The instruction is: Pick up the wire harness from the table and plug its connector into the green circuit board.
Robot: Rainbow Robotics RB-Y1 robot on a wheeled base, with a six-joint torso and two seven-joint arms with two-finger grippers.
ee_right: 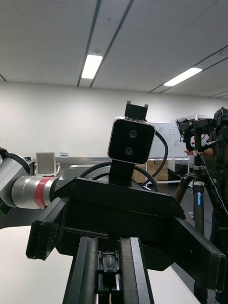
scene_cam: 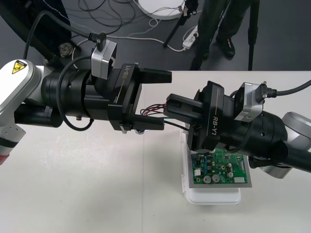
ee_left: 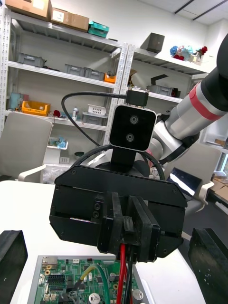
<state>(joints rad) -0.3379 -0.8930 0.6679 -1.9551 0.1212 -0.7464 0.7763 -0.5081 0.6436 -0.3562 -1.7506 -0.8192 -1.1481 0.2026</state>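
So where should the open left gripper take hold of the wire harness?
Probably on the loose wires, coming in from the robot's left. The right gripper is shut on the plug, so only the wires stick out free, and they appear to hang between the left gripper's open fingers.

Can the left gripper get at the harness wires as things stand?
Probably yes. The left gripper is open and straddles the wires, which trail out of the right gripper, itself shut on the plug. Nothing stands between them.
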